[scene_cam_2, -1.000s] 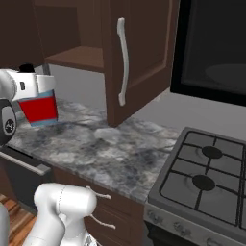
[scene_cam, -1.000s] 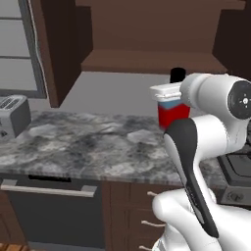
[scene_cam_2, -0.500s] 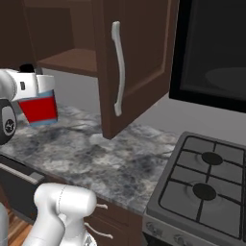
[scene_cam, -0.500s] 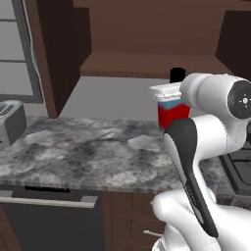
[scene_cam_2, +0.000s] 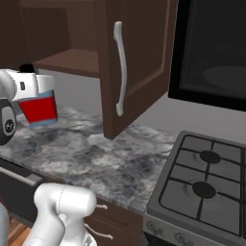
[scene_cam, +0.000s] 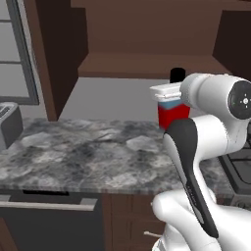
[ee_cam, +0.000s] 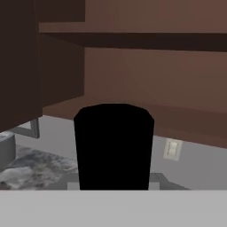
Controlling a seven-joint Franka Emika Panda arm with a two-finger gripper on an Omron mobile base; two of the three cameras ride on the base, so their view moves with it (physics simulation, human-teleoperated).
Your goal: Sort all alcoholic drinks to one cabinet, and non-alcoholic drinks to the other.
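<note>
Tool: my tool point(scene_cam_2: 30, 91) is clamped on the bottle.
Bottle: squat, square blue bottle point(scene_cam: 174, 113) with red label and black cap point(ee_cam: 114, 146), held upright above the worktop.
Worktop: mottled grey stone worktop point(scene_cam: 83, 154).
Cabinet: dark wood cabinet point(scene_cam_2: 139, 57) stands open above the worktop, its smooth brown shelf point(scene_cam: 147, 65) just higher than the bottle.

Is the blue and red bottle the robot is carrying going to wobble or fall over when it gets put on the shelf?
Probably not. The bottle looks squat and square with flat sides, so it should stand steady and not roll. It looks stiff, like glass, so it might break if dropped. The gripper is shut on it near the black cap, and it hangs about upright, so it should not rock when set down.
</note>
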